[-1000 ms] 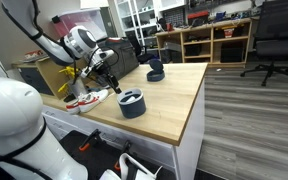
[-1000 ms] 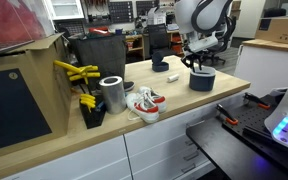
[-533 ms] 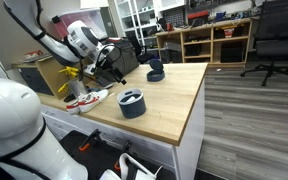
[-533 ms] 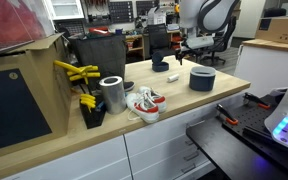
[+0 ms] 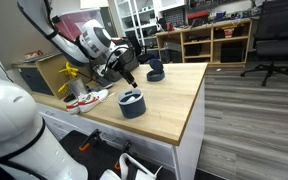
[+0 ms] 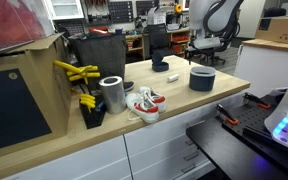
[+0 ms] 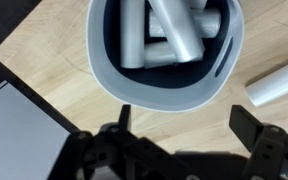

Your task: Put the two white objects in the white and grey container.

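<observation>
Several white pieces [image 7: 179, 45] in tub [image 7: 159, 95], hand [image 7: 187, 128] (open)

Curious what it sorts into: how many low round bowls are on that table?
2: in an exterior view, the grey-blue tub near the middle of the table, and the smaller dark bowl by its far edge. None seems hidden.

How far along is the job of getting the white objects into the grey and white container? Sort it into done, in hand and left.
Done: at least two white pieces lie inside the container.
In hand: nothing. The gripper hangs open and empty above the container.
Left: a white cylinder lies on the table beside the container. If it belongs to the job, it probably has to go in too.
</observation>
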You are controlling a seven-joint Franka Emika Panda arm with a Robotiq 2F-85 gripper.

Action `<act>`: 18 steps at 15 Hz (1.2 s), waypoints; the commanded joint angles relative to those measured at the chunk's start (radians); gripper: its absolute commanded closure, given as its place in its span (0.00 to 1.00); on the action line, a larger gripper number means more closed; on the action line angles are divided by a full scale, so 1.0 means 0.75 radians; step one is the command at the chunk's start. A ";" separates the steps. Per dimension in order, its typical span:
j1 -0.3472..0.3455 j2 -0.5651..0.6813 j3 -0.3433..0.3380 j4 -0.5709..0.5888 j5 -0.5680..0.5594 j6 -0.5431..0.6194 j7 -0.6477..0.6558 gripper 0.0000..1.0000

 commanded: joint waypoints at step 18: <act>0.000 0.271 -0.062 0.166 -0.095 0.230 0.396 0.87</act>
